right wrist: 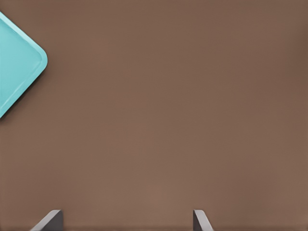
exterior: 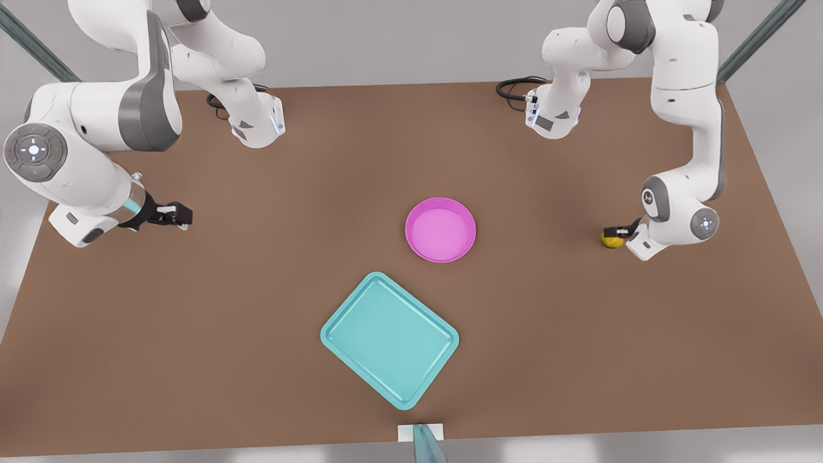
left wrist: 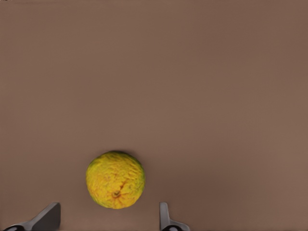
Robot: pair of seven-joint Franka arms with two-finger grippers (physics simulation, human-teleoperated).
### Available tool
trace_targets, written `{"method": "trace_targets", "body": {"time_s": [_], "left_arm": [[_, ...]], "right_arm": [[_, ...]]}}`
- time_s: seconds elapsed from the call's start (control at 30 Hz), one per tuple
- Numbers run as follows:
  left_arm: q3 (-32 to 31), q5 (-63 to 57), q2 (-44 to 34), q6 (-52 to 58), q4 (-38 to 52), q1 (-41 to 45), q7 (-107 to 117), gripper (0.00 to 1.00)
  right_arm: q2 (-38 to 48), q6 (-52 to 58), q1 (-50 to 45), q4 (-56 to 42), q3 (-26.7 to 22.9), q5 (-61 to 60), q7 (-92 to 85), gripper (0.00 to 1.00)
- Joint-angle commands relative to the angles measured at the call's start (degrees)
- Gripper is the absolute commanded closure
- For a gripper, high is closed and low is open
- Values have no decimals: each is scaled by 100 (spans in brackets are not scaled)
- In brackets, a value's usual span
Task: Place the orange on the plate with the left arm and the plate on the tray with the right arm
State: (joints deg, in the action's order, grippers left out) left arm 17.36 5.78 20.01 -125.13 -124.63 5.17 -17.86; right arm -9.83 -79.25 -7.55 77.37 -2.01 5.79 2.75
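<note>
Two steps remain: the spread left gripper [exterior: 609, 230] hovers over the orange [exterior: 612, 240], well apart from the plate [exterior: 440, 229]; next, descend and pinch. The right gripper [exterior: 180, 214] waits, spread.

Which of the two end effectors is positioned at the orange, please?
The left end effector, at the front view's right, open, its fingers flanking the orange. The right end effector waits open over bare table.
</note>
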Motion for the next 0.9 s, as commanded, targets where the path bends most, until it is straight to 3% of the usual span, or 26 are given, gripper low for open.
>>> {"method": "trace_targets", "body": {"time_s": [0.0, 0.77, 0.8, 0.83, 0.87], "left_arm": [[4, -7, 73, -161, 1, 1, -1150, 0], [-5, 46, 706, -434, 71, 54, -1106, 0], [-5, 46, 697, -434, 71, 72, -1062, 4], [-5, 55, 688, -434, 71, 72, -1062, 17], [-5, 55, 688, -434, 71, 72, -1053, 20]], "right_arm": [[-2, -2, 0, -3, -1, -8, 24, 0], [-28, 6, 0, -3, -1, -8, 24, 0], [-28, 6, 0, -3, -1, -8, 24, 0], [-28, 6, 0, -3, -1, -8, 24, 0], [-37, 6, 0, -3, -1, -8, 24, 0]]}}
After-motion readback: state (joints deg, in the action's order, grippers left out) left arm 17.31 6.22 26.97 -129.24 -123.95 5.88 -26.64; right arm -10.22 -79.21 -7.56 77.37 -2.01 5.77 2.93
